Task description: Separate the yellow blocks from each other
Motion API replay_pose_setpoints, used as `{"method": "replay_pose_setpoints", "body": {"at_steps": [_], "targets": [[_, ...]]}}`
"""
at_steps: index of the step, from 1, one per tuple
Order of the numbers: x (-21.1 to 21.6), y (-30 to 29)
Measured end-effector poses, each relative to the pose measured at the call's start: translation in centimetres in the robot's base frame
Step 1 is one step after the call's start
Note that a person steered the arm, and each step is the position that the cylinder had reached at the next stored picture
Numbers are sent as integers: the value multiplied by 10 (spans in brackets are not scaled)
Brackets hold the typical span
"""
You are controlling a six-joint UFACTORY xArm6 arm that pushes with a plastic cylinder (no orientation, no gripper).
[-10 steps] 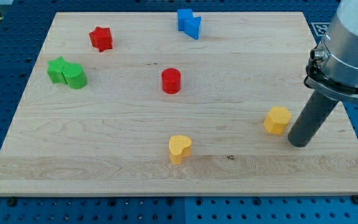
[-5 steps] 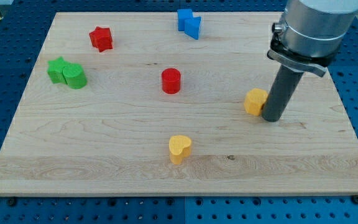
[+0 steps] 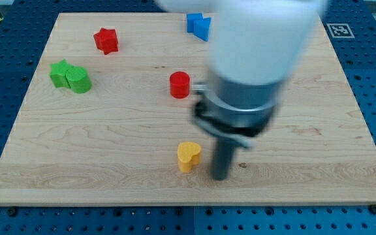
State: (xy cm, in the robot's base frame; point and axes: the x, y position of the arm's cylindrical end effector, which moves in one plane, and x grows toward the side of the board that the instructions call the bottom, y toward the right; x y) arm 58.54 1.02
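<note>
A yellow heart block (image 3: 188,156) sits on the wooden board (image 3: 96,150) near the view's bottom centre. My tip (image 3: 220,177) rests on the board just to the right of the heart, a small gap apart. The arm above it is motion-blurred and covers the middle right of the board. The second yellow block does not show; the arm may be hiding it.
A red cylinder (image 3: 179,85) stands at the centre, just left of the arm. A red star (image 3: 106,40) is at the upper left. Two green blocks (image 3: 70,76) touch at the left. Two blue blocks (image 3: 199,24) touch at the top.
The arm pushed the second yellow block up and left from the right side, then swept fast down and left to beside the yellow heart. That block is now out of sight.
</note>
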Motion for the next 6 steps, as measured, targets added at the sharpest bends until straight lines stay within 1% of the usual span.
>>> {"method": "replay_pose_setpoints", "body": {"at_steps": [1,2,4,6], "targets": [[0,-42],[-1,-43],[-39,-43],[-65,-43]]}}
